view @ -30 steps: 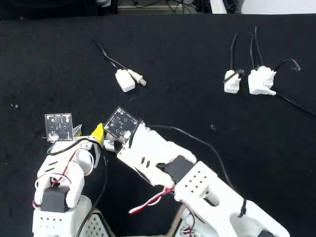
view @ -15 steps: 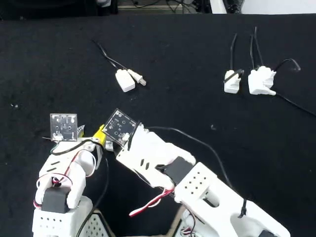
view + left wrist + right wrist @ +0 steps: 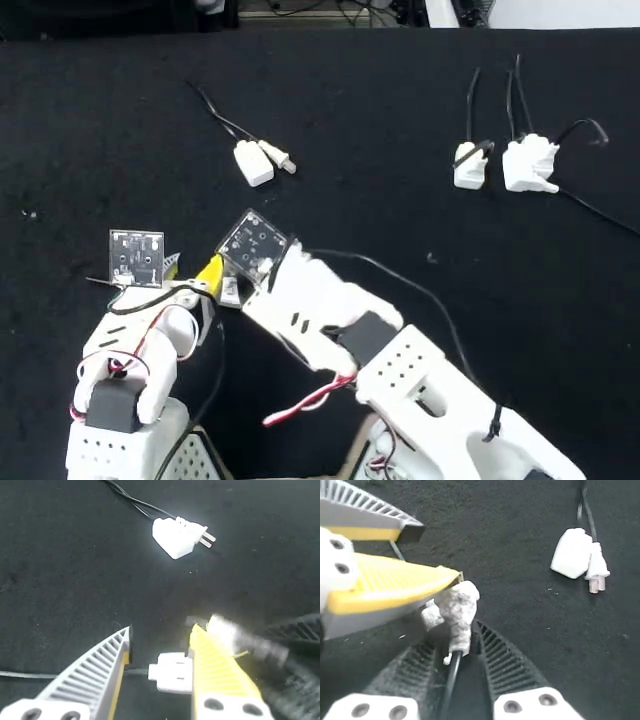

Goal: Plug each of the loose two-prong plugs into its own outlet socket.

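Near left of the worktop [image 3: 400, 90]: our left pincer [image 3: 161, 631], jaws apart, straddles a white socket [image 3: 172, 672]. Beside it, our right pincer [image 3: 455, 635] is clamped on a corded plug [image 3: 457, 605].

Step, we judge: mating this pair. Next move calls for lining prongs to slots, then pushing.

Further in: a loose plug [image 3: 278, 157] touching its socket block [image 3: 252, 163], unmated.

Far right corner: two white fittings [image 3: 470, 166]; whether plugged in, we cannot tell.

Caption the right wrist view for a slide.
Right gripper holds a white plastic plug by its black cord end, beside the left gripper.
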Controlling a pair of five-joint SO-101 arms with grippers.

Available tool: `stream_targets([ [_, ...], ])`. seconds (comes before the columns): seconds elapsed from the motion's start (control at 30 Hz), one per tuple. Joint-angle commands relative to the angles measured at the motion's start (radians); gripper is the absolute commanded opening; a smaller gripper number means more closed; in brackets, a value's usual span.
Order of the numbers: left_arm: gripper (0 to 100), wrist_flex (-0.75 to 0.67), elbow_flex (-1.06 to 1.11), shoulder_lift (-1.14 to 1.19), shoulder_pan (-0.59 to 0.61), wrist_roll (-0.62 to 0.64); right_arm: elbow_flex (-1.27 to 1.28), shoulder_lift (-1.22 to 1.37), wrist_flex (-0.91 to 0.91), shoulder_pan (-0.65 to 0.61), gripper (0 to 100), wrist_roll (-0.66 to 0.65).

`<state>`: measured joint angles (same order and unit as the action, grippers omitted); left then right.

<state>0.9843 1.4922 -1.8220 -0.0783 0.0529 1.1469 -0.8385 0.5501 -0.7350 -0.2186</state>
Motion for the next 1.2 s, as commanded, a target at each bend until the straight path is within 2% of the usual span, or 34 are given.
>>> stream_targets([
  [0.0,21,0.009,-0.031,0.009,0.056,-0.005,-0.045,-0.042,-0.003,0.032,1.1,0.011],
  [0.67,21,0.009,-0.067,0.008,0.076,-0.003,-0.045,-0.039,0.048,0.054,1.1,0.002],
  [0.83,21,0.009,-0.039,0.008,0.076,-0.003,-0.042,-0.027,0.051,0.146,1.1,-0.057],
  [0.93,21,0.009,-0.039,0.008,0.077,-0.003,-0.076,0.051,0.049,0.199,1.1,-0.061],
  [1.17,21,0.054,-0.047,0.008,0.077,-0.003,-0.24,0.394,0.046,0.18,1.1,-0.058],
])
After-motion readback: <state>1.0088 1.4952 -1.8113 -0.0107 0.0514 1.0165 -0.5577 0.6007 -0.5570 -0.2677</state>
